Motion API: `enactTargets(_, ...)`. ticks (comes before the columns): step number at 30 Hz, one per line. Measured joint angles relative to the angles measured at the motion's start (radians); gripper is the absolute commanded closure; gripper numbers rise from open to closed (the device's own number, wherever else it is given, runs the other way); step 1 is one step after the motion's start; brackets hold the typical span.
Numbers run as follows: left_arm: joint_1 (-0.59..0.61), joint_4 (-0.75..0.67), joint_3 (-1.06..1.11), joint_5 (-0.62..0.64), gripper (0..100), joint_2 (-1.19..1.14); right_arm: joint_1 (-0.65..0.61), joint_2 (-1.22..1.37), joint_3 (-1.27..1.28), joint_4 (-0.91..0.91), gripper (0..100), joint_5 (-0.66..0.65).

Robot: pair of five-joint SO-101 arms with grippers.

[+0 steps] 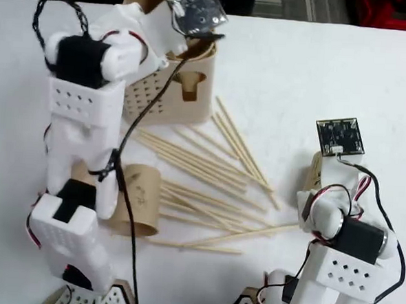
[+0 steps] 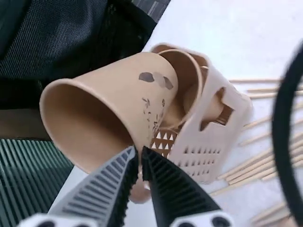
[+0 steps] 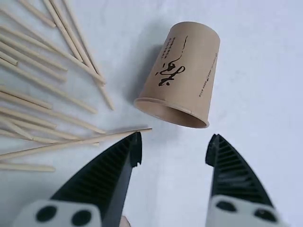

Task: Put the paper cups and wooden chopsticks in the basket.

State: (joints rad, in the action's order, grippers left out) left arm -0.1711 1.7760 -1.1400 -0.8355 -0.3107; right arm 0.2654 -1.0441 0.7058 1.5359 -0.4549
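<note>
Four paper cups: held cup [image 2: 109,118] pinched in the jaws of the left gripper [image 2: 140,163] at the single basket [image 2: 213,142], nested cup [image 2: 187,78] inside it, fallen cup [image 1: 145,197] on the tabletop [image 1: 298,68] beneath that arm, tipped cup [image 3: 182,75] before the right gripper [image 3: 173,151], jaws spread. Chopsticks [image 1: 202,167] lie scattered between, too overlapped to count.

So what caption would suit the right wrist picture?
Open right gripper facing a cup lying on its side, chopsticks scattered beside it.

The left arm [image 1: 81,117] hides much of the basket [image 1: 192,100], the right arm [image 1: 342,236] most of a paper cup [image 1: 315,173].
</note>
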Motion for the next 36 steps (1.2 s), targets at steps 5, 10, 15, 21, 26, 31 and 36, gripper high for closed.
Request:
enactTargets(5,-0.026,0.003,0.072,0.0,98,0.0,0.0,0.0,0.0,0.0,77.2,0.0)
enactTargets(10,-0.029,-0.029,0.163,-0.003,89,0.0,0.0,0.0,0.0,0.0,77.0,0.0)
enactTargets(15,-0.028,-0.029,0.163,0.026,80,0.0,0.0,0.0,0.0,0.0,76.9,0.0)
enactTargets(21,-0.011,-0.091,0.032,0.124,80,-0.002,0.0,0.0,0.0,0.0,76.9,0.0)
enactTargets(26,-0.014,-0.176,-0.008,0.224,81,0.0,0.0,0.0,0.0,0.0,76.9,0.0)
enactTargets(31,-0.014,-0.313,0.069,0.338,81,0.0,0.0,0.0,0.0,0.0,76.9,0.0)
enactTargets(36,-0.014,-0.448,0.195,0.396,81,0.0,0.0,0.0,0.0,0.0,76.9,0.0)
